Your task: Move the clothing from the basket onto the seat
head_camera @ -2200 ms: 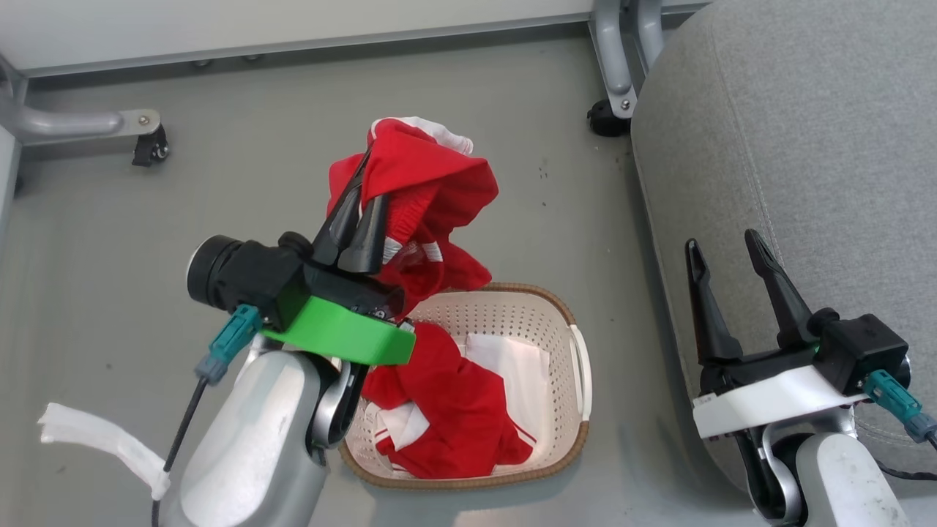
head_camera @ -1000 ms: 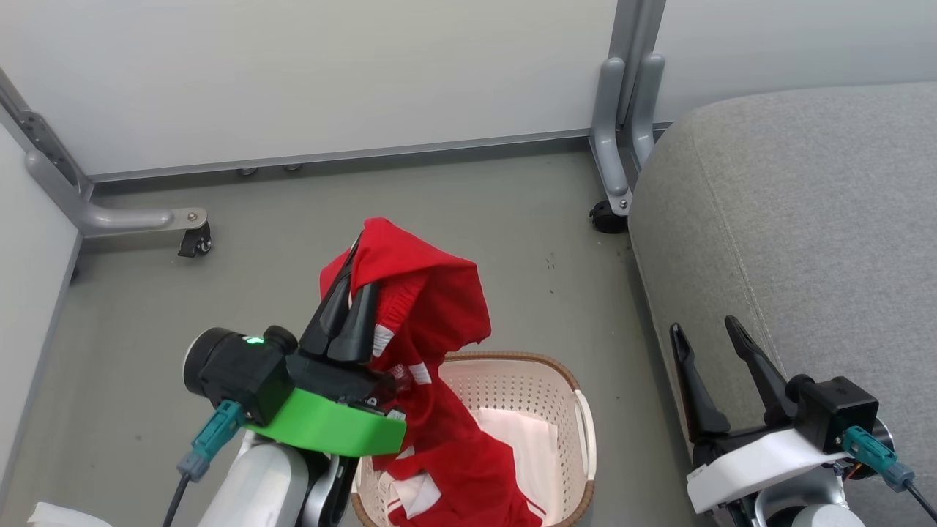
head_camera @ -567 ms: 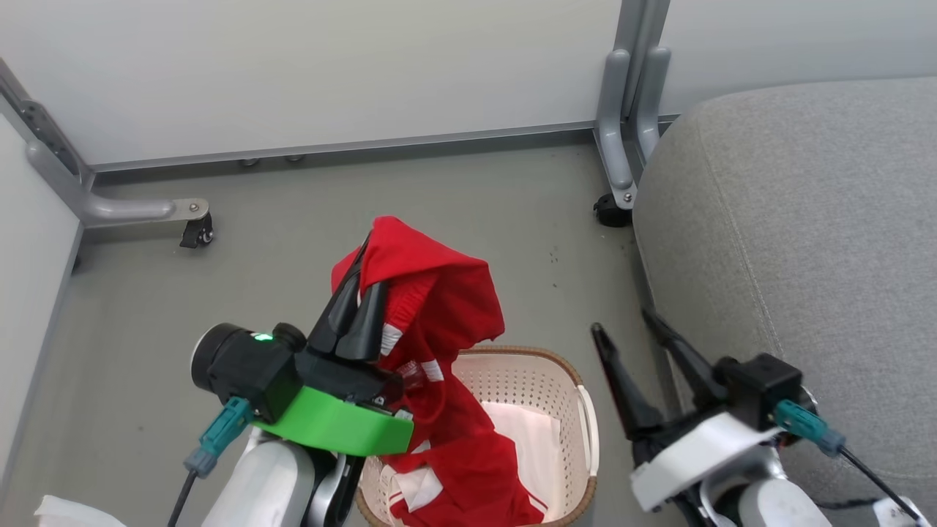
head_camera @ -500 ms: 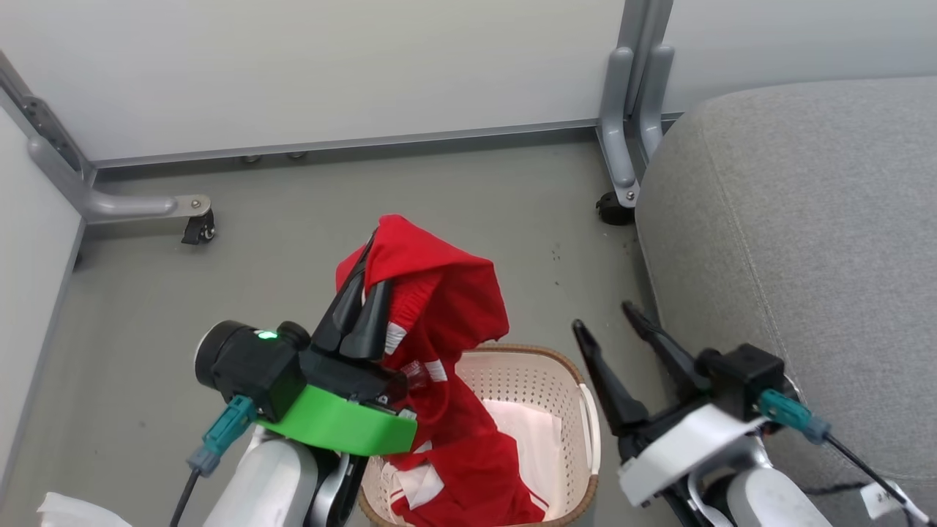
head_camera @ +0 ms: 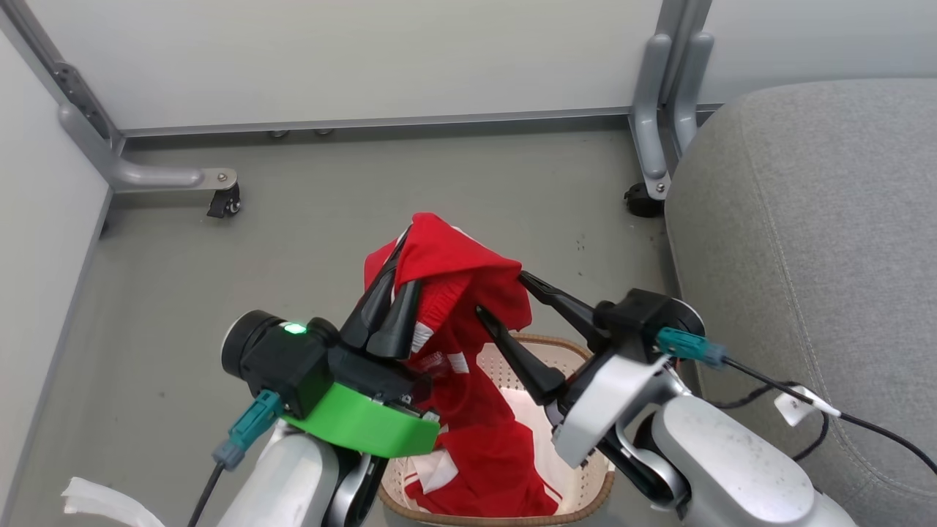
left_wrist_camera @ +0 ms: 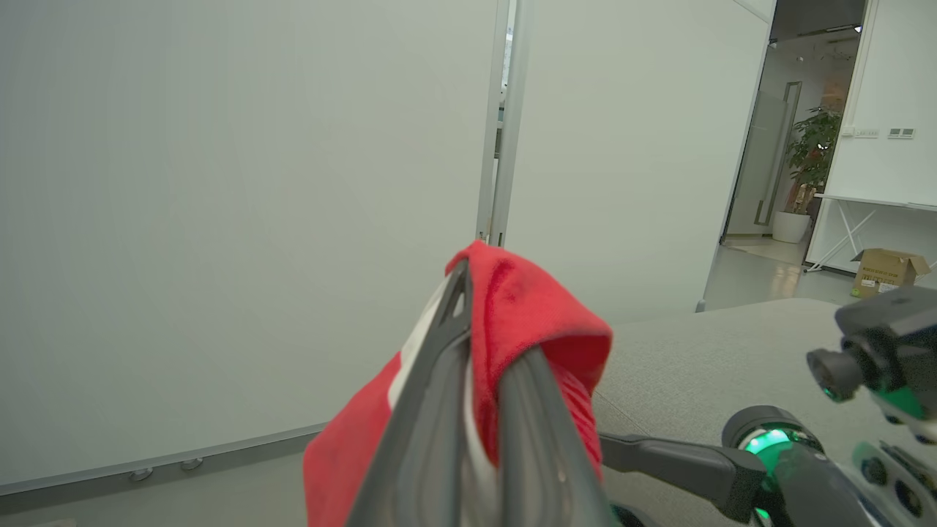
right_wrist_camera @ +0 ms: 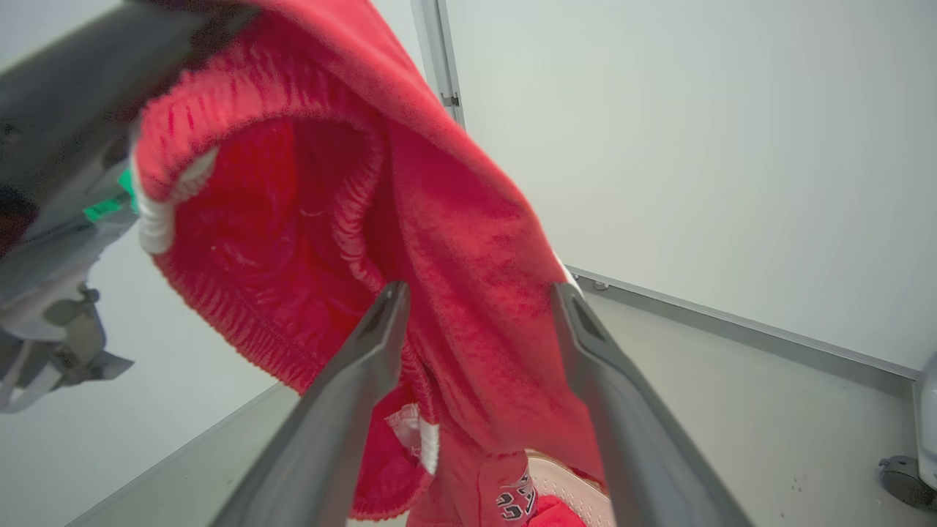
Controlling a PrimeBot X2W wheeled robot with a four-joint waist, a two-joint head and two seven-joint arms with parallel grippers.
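Evidently the left gripper (head_camera: 407, 265), jaws pinched on a red garment (head_camera: 448, 272), holds it up over the basket (head_camera: 558, 341) so the cloth hangs loose. The right gripper (head_camera: 501, 293), jaws wide, straddles it, likely for a second grip before the seat (head_camera: 842, 241). The other garment (head_camera: 483, 501) lies in the basket.

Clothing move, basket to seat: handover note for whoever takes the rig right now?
Left gripper: shut on a red garment, held up above the basket.
Right gripper: open, fingers either side of the hanging cloth, not closed on it.
More red and white clothing lies in the basket.
Done: one garment lifted; none on the seat as far as visible.
Left: carry it to the seat, release, then fetch the rest.
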